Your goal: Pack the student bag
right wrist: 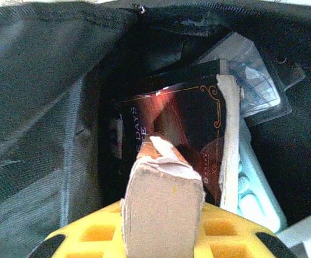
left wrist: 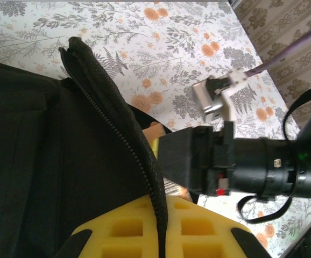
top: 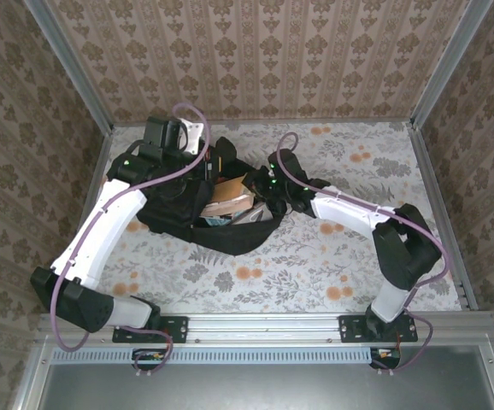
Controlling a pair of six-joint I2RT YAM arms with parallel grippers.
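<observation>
Student bag (top: 234,237) lies slumped in the middle of the flower-patterned table (top: 332,273), between the two arms, its black fabric spread out and its mouth gaping so that the contents show from above. The left gripper (left wrist: 155,236) sits at the bag's far left side and is closed tight on the zippered rim (left wrist: 110,129), which runs down from the upper left of the wrist view straight in between the yellow finger pads. The right gripper (right wrist: 163,231) reaches into the mouth of the bag from the right. Its jaws are pinched on the end of a tan book (right wrist: 163,199), which points into the opening. Beyond that book, inside the bag, lies a dark book with gold ornament (right wrist: 190,123). A pale blue case (right wrist: 258,199) sits just beside it on the right, and a clear plastic pack (right wrist: 252,80) lies further in.
</observation>
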